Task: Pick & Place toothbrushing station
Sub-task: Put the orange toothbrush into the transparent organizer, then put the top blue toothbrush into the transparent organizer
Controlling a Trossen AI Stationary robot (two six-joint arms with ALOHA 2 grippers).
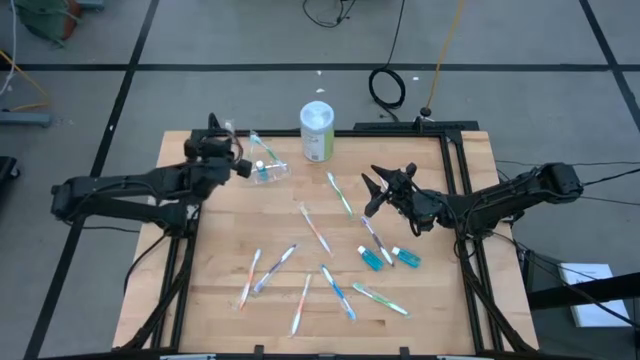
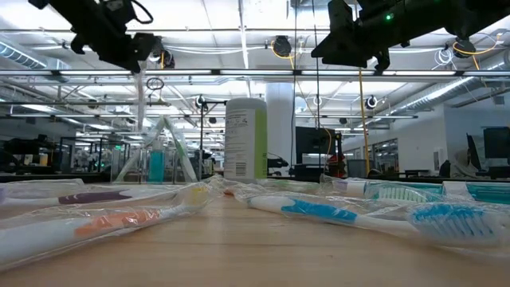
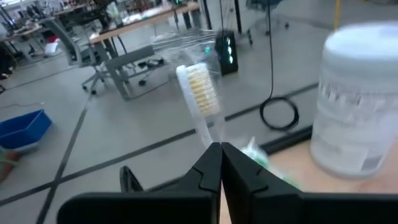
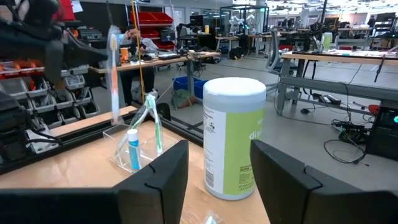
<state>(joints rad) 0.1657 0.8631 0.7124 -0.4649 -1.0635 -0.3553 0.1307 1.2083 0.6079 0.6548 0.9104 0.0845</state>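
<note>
Low view: wrapped toothbrushes (image 2: 335, 211) lie nearest you on the counter (image 2: 263, 255); film looks slippery, handles light and stiff.

High view: left end effector (image 1: 238, 165) hangs just beside the clear cup (image 1: 268, 170); right end effector (image 1: 377, 192) waits mid-counter.

Left wrist: fingers pinched tight on a toothbrush (image 3: 200, 93), bristles up.

Right wrist: fingers wide, empty. Grip just below the head.

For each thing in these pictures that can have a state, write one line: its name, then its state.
Left gripper: jaws shut on a wrapped toothbrush, raised above the cup.
Right gripper: jaws open, empty.
Clear cup: upright, holding a blue tube and toothbrushes.
Wipes canister: upright, lid closed.
Loose toothbrushes: lying flat.
</note>
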